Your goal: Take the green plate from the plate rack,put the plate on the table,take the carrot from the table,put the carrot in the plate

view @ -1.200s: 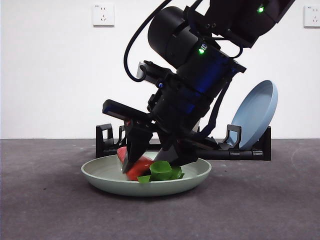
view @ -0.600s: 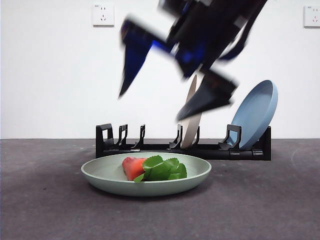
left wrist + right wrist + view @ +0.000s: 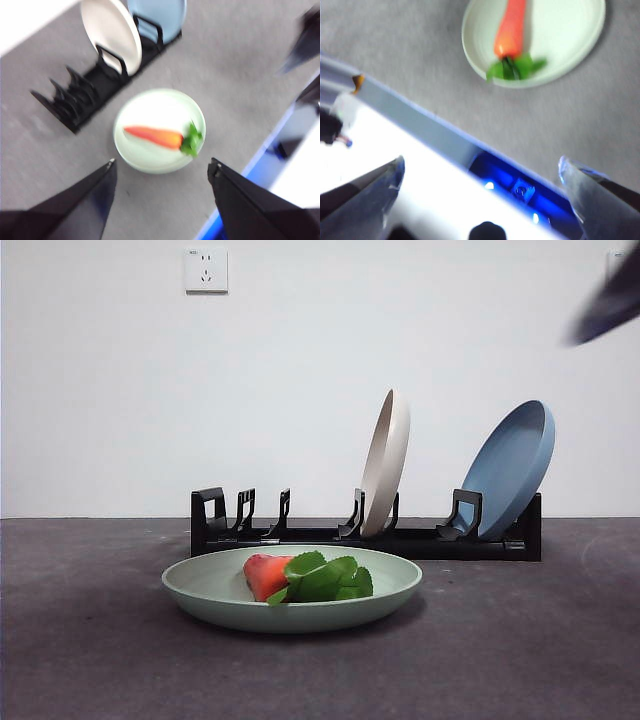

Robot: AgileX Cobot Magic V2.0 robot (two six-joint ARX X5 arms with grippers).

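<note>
Backdrop: white wall (image 3: 300, 370) with a socket (image 3: 206, 270) high on it, behind the dark grey table (image 3: 90, 640)
Left gripper (image 3: 162, 167): jaws spread wide with nothing between them, raised well above the table and clear of everything on it
Green plate (image 3: 200, 592): flat on the table, below the left gripper's spread jaws in the left wrist view; also below and ahead of the right gripper, well apart from it
Carrot (image 3: 268, 574): lying on its side inside the green plate, orange-red body to one side, green leaves (image 3: 325, 578) to the other, touching no gripper
Plate rack (image 3: 300, 533): long and black, on the table just behind the green plate, beyond the left gripper; its slots nearer the socket side stand bare
Beige plate (image 3: 384, 462): upright on edge in a middle slot of the plate rack
Blue plate (image 3: 512, 470): tilted back in the end slot of the plate rack, beside the beige plate and apart from it
Right gripper (image 3: 481, 167): jaws spread wide, holding nothing, high over the table's near edge, blurred
Top corner: a dark blurred arm tip (image 3: 612, 302) shows in the front view, well above the blue plate; which arm it belongs to cannot be told from that view
</note>
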